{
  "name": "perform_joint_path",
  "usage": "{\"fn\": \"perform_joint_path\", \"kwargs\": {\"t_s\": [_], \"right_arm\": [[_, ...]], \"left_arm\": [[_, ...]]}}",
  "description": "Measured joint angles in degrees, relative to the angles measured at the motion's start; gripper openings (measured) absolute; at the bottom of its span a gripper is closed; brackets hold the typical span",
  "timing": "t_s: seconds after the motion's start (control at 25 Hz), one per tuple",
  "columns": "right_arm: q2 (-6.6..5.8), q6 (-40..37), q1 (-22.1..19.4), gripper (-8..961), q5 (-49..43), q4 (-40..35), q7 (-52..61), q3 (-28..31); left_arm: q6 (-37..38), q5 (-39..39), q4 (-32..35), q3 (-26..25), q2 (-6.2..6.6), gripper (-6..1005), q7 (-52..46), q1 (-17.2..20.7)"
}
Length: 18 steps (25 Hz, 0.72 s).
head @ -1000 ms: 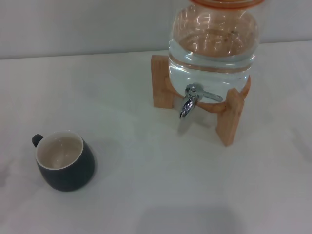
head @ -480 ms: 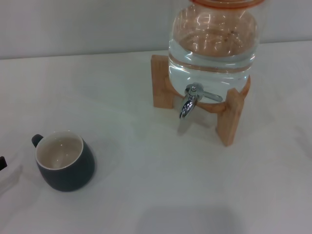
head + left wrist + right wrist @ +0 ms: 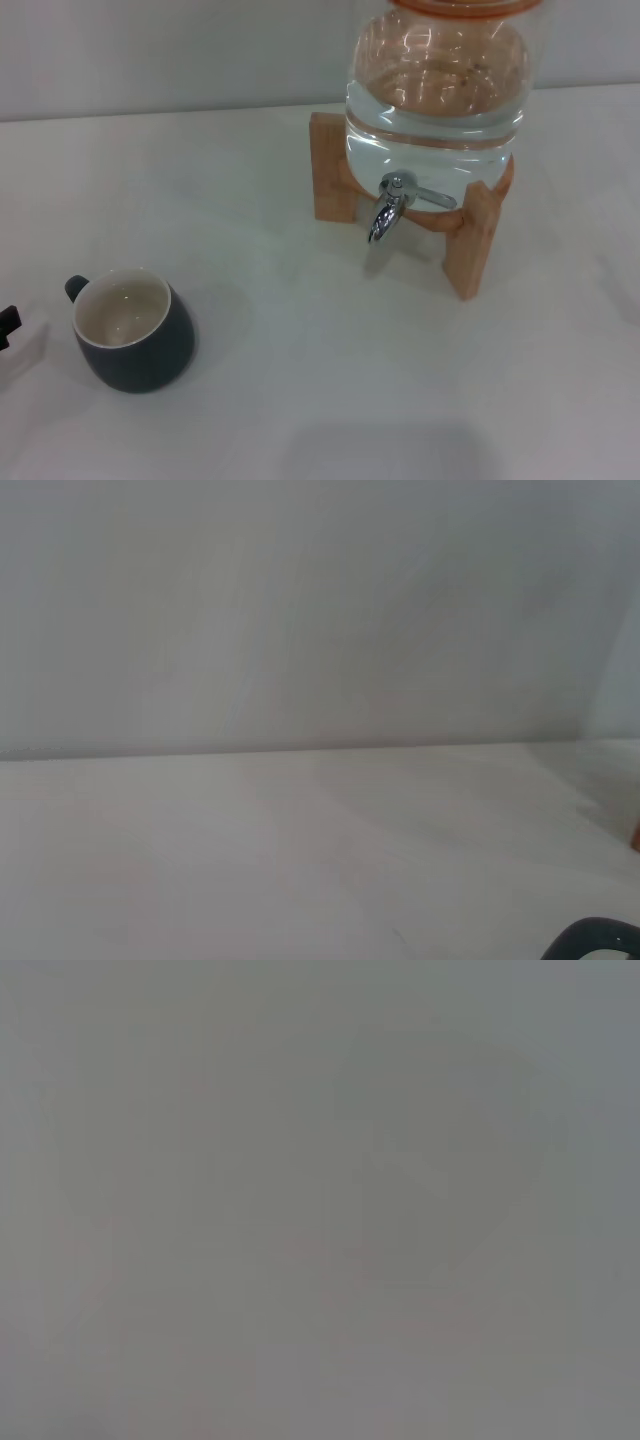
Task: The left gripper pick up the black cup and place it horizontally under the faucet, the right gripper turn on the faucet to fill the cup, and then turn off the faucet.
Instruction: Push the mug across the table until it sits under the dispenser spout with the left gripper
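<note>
The black cup stands upright on the white table at the front left, cream inside showing, its small handle pointing to the back left. A dark curved bit of it shows in the left wrist view. Only a black tip of my left gripper shows at the left edge of the head view, a little left of the cup and apart from it. The chrome faucet sits on the clear water jar, its lever pointing right and its spout down. My right gripper is out of view.
The jar rests on a wooden stand at the back right. A pale wall runs along the table's far edge. The right wrist view shows only flat grey.
The black tip of my left gripper has come into the head view at the left edge and moved slightly towards the cup. The cup and faucet have not moved.
</note>
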Motion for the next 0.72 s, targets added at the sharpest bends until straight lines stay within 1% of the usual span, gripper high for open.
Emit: {"fn": "perform_joint_path", "kwargs": {"t_s": [0.08,0.28,0.4,0.44,0.52,0.72], "right_arm": [[0.05,-0.2,0.1,860,0.0,0.0,0.6,0.0],[0.10,-0.2,0.5,859,-0.1,-0.5,1.9,0.1],[0.16,-0.2,0.8,859,-0.1,-0.8,2.3,0.0],[0.17,-0.2,1.0,859,-0.1,-0.8,2.4,0.0],[0.18,-0.2,1.3,859,-0.1,-0.8,2.6,0.0],[0.27,-0.9,2.4,860,-0.3,-0.5,2.6,-0.1]], "left_arm": [[0.4,0.0,0.0,0.1,-0.42,795,0.5,-0.1],[0.7,0.3,0.1,0.5,-0.65,789,1.4,-0.7],[0.8,0.3,0.1,0.3,-1.17,785,3.3,-0.8],[0.8,0.3,0.1,0.3,-1.17,784,3.3,-0.8],[1.3,0.1,0.0,0.1,-1.67,782,5.1,-1.0],[3.6,0.3,-1.0,0.5,-1.95,775,6.9,-2.2]]}}
